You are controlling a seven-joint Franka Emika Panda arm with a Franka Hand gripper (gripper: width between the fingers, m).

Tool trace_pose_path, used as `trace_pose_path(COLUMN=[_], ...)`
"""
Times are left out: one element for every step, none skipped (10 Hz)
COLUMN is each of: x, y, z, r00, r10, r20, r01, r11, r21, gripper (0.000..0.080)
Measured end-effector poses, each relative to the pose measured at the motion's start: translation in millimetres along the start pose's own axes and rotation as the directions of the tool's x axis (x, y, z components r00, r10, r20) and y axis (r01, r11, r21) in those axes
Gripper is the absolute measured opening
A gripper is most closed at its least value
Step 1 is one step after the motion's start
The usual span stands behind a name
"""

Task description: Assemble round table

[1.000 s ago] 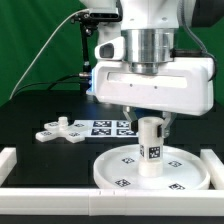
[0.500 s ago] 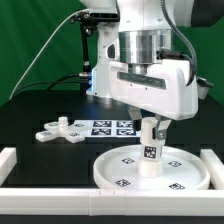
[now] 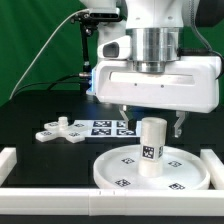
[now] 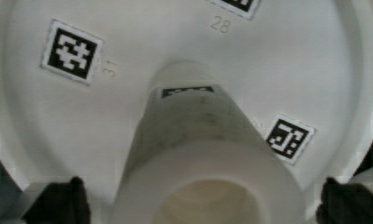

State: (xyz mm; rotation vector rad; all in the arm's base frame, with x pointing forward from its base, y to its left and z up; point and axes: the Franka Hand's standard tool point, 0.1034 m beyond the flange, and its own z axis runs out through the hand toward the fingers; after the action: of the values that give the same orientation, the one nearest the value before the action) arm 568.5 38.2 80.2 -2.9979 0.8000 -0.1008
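The large round disc point(image 3: 118, 170) lies flat on the black table near the front. The short cylindrical leg point(image 3: 152, 147) stands upright at its middle. My gripper point(image 3: 151, 120) hangs just above the leg's top, open, with one finger on each side and apart from it. In the wrist view the leg point(image 4: 197, 130) rises from the disc point(image 4: 147, 50) between the dark fingertips point(image 4: 62, 200), and my gripper point(image 4: 206, 205) holds nothing. The small cross-shaped base point(image 3: 60, 131) lies on the table toward the exterior view's left.
The marker board point(image 3: 110, 127) lies flat behind the disc, next to the cross-shaped base. White border rails run along the front point(image 3: 50, 205), the left point(image 3: 8, 158) and the right point(image 3: 212, 165). A green backdrop stands behind.
The gripper was closed round the leg's top and twisted; now it has turned back square and its fingers have spread apart, letting go of the leg.
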Motion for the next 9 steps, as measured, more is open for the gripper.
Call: trace_pose_path(x=[0.0,-0.1,-1.5,-5.6,-5.0,-3.8,-3.6,-3.0,-2.3], y=[0.1,0.1,1.0,0.6,0.2,2.2,2.9,3.8,4.9], z=[0.2,0.2,2.0,5.4,4.3,4.4,4.7,4.7,4.7], r00=[1.000,1.000,0.988,0.934,0.866,0.803,0.773,0.730,0.682], r10=[-0.004,-0.015,-0.153,-0.358,-0.499,-0.595,-0.634,-0.683,-0.731], r20=[0.000,0.000,0.001,0.010,0.014,0.016,0.017,0.019,0.022], r01=[0.004,0.015,0.153,0.358,0.500,0.596,0.634,0.683,0.731], r11=[1.000,1.000,0.988,0.933,0.866,0.803,0.773,0.730,0.682], r21=[0.000,0.000,-0.010,-0.019,-0.016,-0.015,-0.015,-0.018,-0.019], gripper=[0.0649,0.0649,0.0649,0.0649,0.0649,0.0649,0.0649,0.0649,0.0649])
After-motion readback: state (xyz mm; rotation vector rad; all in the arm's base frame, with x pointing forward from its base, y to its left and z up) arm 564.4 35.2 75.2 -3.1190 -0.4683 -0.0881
